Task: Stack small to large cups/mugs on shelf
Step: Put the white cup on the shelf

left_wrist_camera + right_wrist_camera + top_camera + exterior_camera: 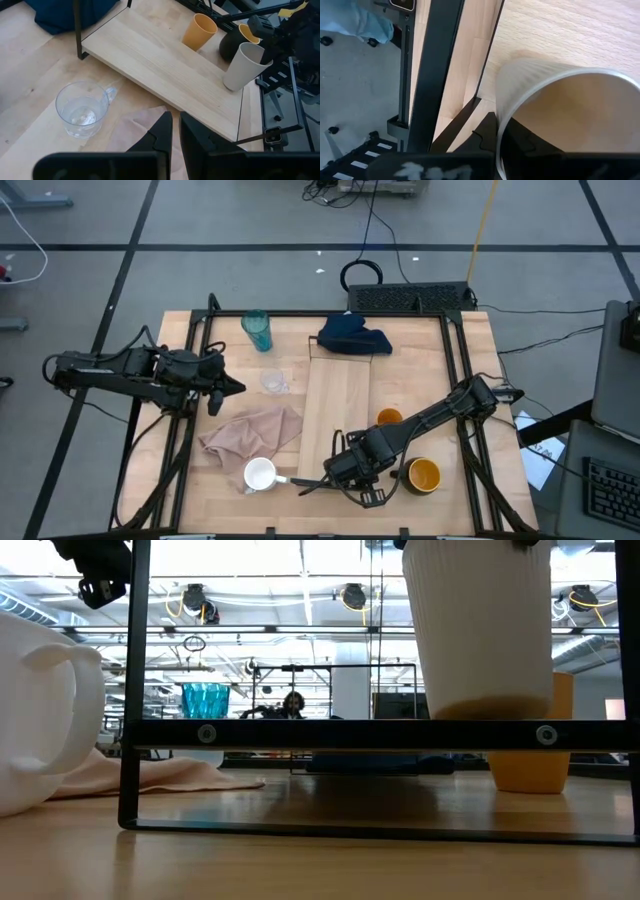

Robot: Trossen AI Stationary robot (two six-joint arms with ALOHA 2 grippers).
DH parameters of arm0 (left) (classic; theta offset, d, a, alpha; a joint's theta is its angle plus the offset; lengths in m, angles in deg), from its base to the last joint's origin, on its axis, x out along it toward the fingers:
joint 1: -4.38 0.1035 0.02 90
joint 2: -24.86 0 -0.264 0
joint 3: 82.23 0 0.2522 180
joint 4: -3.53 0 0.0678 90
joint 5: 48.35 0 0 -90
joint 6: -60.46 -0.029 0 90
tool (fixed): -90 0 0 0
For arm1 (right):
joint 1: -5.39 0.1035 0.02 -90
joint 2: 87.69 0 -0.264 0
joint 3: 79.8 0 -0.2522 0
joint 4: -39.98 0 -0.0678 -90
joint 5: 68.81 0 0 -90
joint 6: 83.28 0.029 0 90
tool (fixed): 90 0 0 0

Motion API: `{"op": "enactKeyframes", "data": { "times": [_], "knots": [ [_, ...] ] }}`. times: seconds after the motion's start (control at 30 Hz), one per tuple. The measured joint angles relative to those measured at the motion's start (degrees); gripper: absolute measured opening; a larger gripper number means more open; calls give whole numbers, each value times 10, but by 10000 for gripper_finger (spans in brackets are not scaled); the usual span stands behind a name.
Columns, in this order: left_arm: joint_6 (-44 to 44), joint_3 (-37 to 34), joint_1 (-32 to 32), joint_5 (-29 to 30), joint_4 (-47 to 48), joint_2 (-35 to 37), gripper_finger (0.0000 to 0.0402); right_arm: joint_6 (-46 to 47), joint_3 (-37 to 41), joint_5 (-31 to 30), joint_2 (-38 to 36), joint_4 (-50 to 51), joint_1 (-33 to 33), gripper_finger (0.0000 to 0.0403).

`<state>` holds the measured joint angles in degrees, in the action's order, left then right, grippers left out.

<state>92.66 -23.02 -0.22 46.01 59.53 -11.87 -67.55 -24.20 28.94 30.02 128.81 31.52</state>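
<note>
Over the near end of the shelf [338, 395] hangs the beige cup [242, 65], with my right gripper [350, 470] shut on it. The small orange cup [388, 418] stands on the table by the shelf's right edge, and the dark yellow-lined mug [424, 475] stands on the table to its right. Left of the shelf are the white mug [260, 475], the tiny clear cup [80, 110] and the teal tumbler [257, 330]. My left gripper [175, 125] hovers shut above the clear cup's side, touching nothing. My right gripper pinches the beige cup's wall at the rim [502, 117], one finger inside the cup and one outside. The fingers come from above, pointing down. The cup hangs mouth up and slightly tilted, its base [490, 708] clear of the shelf.
A beige cloth [255, 430] lies crumpled left of the shelf, by the white mug. A dark blue cloth [352, 335] lies at the shelf's far end. Black frame bars [460, 380] run along the table's sides and near edge.
</note>
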Motion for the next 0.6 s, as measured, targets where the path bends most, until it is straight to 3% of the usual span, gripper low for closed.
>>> {"op": "enactKeyframes", "data": {
  "times": [0.6],
  "knots": [
    [0,0,0,0,0,0,33,3,0,-24,0,16,-2,0]
  ]
}}
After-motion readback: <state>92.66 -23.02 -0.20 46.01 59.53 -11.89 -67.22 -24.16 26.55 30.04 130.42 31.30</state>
